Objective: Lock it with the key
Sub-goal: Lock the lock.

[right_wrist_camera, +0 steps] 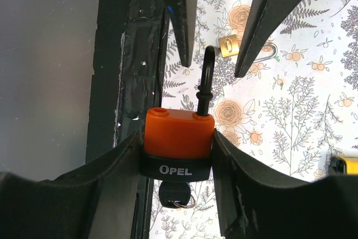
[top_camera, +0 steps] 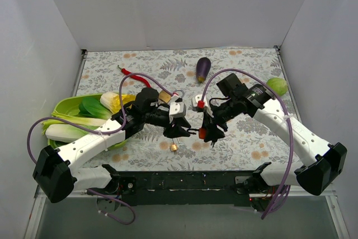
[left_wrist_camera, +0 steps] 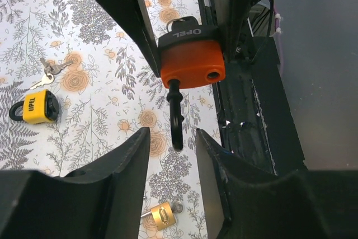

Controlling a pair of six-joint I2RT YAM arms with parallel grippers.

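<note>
An orange padlock [right_wrist_camera: 179,135] with a black "OPEL" band is clamped between the fingers of my right gripper [right_wrist_camera: 178,155]. A black key [right_wrist_camera: 175,194] sticks in its bottom. Its black shackle [right_wrist_camera: 205,79] is open: one leg is out, and one hole in the body is empty. In the left wrist view the padlock [left_wrist_camera: 193,62] hangs with the shackle [left_wrist_camera: 176,118] pointing at my left gripper [left_wrist_camera: 172,155]. That gripper is open, and the shackle tip sits just between its fingertips without touching. In the top view both grippers, left [top_camera: 180,131] and right [top_camera: 208,130], meet at the table's front centre.
A small brass padlock [left_wrist_camera: 161,215] lies on the floral cloth below the grippers. A yellow padlock [left_wrist_camera: 34,106] and loose keys [left_wrist_camera: 50,71] lie further back. An eggplant [top_camera: 203,68], a red chili [top_camera: 131,75], a green fruit [top_camera: 277,85] and a green tray [top_camera: 66,104] of vegetables are around. The black front rail [left_wrist_camera: 246,121] is close.
</note>
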